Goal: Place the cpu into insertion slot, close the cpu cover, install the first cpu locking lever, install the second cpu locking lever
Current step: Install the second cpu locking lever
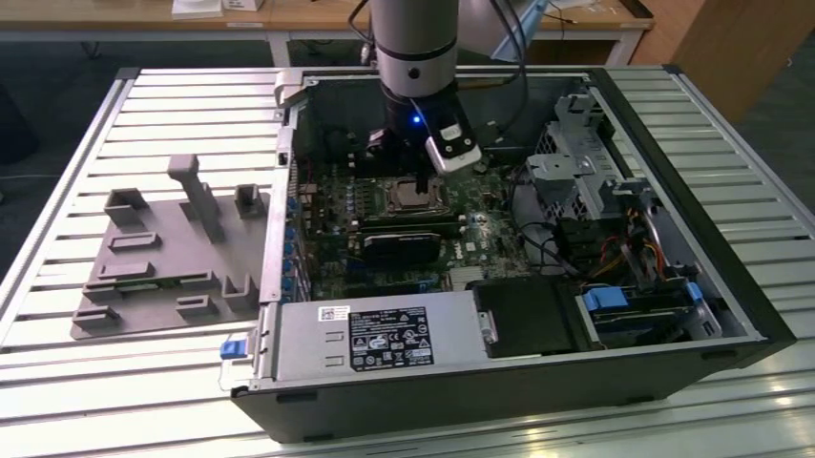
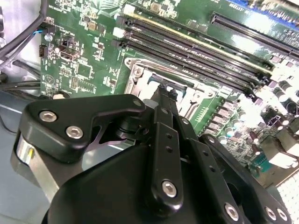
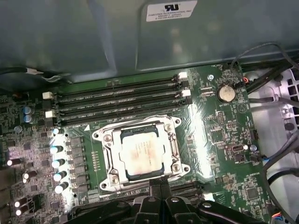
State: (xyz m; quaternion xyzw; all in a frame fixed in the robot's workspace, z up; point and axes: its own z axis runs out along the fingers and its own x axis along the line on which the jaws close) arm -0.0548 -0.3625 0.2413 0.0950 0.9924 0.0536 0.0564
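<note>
1. Exterior view: an open computer case (image 1: 510, 382) lies on its side on a slatted metal surface (image 1: 153, 124), taking up the middle and the exterior view's right part of it. A grey moulded fixture tray (image 1: 166, 253) sits on the same surface, beside the case toward the exterior view's left edge.
2. Exterior view: the arm (image 1: 414, 48) comes down into the case from the far edge. The pincer (image 1: 405, 164) hangs just above the green motherboard (image 1: 382, 239), right at the far side of the insertion slot (image 1: 410, 196). The cpu (image 1: 410, 197) shows as a pale square inside the slot.
3. Exterior view: a power supply box (image 1: 369, 339) with labels lines the case's near edge; a drive cage (image 1: 593, 181) with cables fills the side toward the exterior view's right.
4. Second wrist view: the black linkage of the pincer (image 2: 164, 91) fills the foreground. Its fingers (image 2: 163, 100) lie pressed together, nothing visible between them, and the tip reaches the edge of the cpu cover (image 2: 140, 79). Whether the tip touches the metal cannot be told. Long memory slots (image 2: 196, 46) run just beyond the socket.
5. First wrist view: the cpu (image 3: 141, 153) sits flat in the insertion slot (image 3: 140, 154), its silver-grey face showing a pale smear. The cpu cover (image 3: 105, 158) lies down around it as a silvery frame, the chip showing through its window. The pincer (image 3: 161, 186) stands at the cover's near edge, fingers together. A coin battery (image 3: 226, 92) sits on the motherboard (image 3: 215, 140) well apart from the socket.
</note>
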